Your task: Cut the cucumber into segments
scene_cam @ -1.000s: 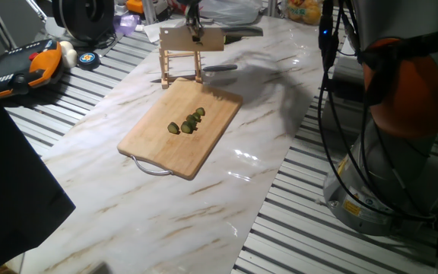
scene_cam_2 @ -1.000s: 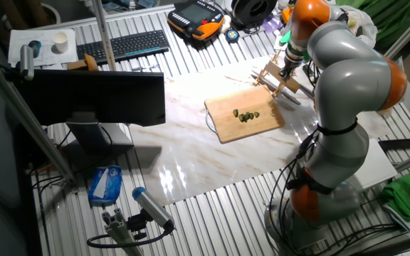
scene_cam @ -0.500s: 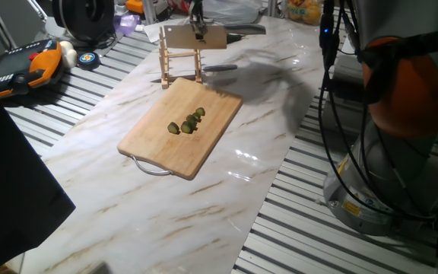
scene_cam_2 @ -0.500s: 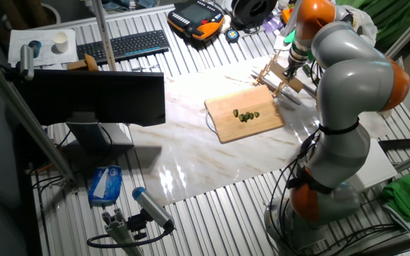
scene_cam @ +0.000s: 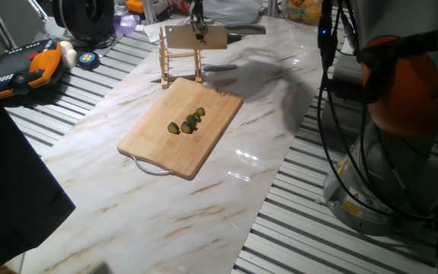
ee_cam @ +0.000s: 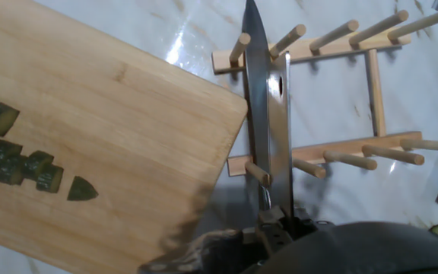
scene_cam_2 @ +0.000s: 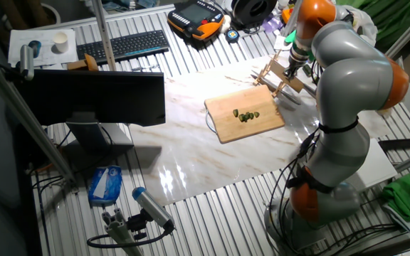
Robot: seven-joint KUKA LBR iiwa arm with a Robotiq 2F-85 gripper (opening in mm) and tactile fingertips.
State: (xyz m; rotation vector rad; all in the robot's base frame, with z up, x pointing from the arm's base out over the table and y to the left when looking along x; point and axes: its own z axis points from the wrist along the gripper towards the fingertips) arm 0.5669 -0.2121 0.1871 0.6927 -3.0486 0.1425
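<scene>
Jaws clamped on the blade of the cleaver (ee_cam: 268, 122), as far as we can judge; their contact is mostly hidden at the bottom edge of the hand view. We note the blade held edge-down above the wooden rack (ee_cam: 341, 156), beyond the far end of the cutting board (scene_cam: 181, 129). The cucumber is already in segments (ee_cam: 21, 158): a small cluster of dark green chunks lies mid-board, well apart from the blade. We judge cutting done and the step in hand to be stowing the knife. Next move likely calls for lining up the blade and lowering it into the rack without dragging the rack across the marble surface (scene_cam: 226, 190).
</scene>
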